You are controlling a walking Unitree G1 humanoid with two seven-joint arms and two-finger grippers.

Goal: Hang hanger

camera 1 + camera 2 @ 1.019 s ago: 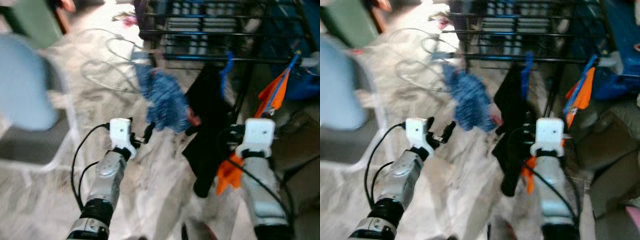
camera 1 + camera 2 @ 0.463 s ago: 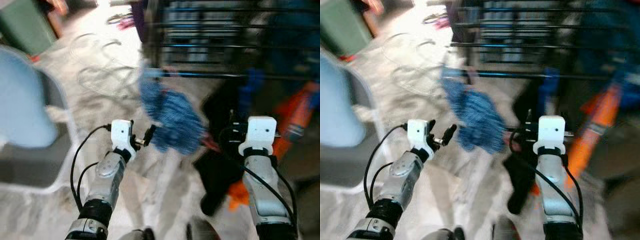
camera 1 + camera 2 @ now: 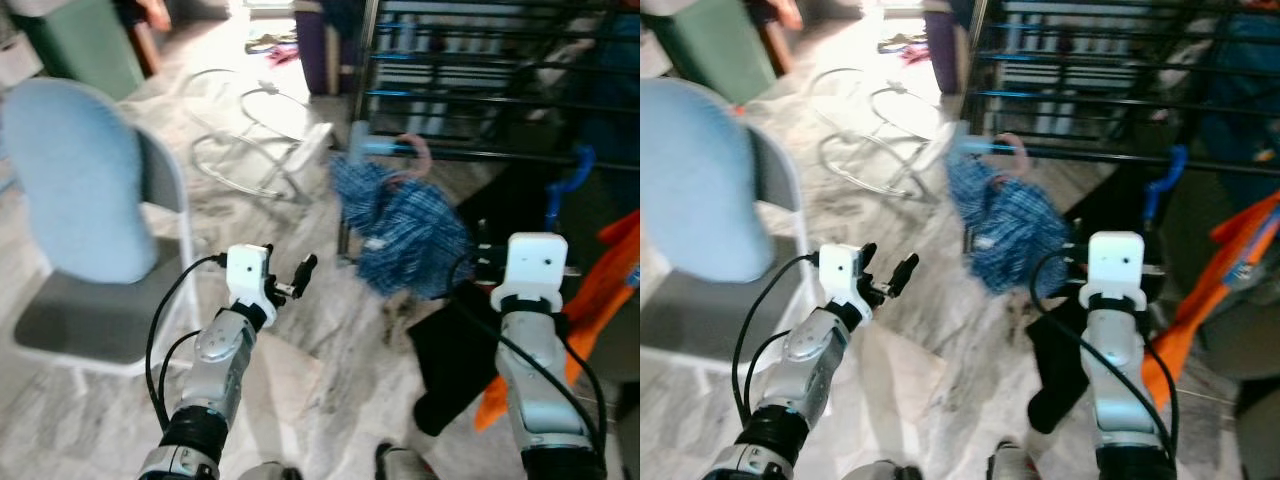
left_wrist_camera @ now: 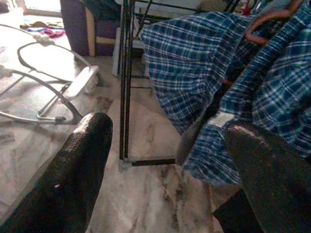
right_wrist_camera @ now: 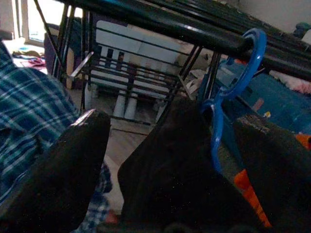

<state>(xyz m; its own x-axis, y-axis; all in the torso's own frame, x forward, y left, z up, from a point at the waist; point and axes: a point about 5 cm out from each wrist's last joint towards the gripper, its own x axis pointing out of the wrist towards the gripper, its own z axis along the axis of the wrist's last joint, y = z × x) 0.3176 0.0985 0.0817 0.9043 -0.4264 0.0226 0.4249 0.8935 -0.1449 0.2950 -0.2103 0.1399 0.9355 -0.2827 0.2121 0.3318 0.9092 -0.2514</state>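
Rack point(image 3: 480, 150) of black metal bars stands ahead on the marble floor point(image 3: 330, 330), and several garments hang from its front rail. A blue plaid shirt point(image 3: 405, 230) hangs there on a pink hanger point(image 3: 420, 152), whose hook curls over the rail. Just beside it, toward the robot's right, a black garment point(image 5: 180, 160) hangs on a blue hanger point(image 5: 243, 63), hook over the bar, and an orange garment point(image 3: 600, 290) hangs further right.

The left tool point(image 3: 290, 282) is held out in front of the plaid shirt, its two fingers point(image 4: 82, 160) spread apart and holding nothing. The right tool point(image 5: 165, 165) is raised close to the black garment, below the blue hook; its fingers point(image 5: 63, 165) are also spread wide, with the dark cloth between them but not pinched.

A chair with a pale blue backrest point(image 3: 75, 175) stands to the robot's left, and a white wire frame point(image 3: 245, 135) lies on the floor beyond.
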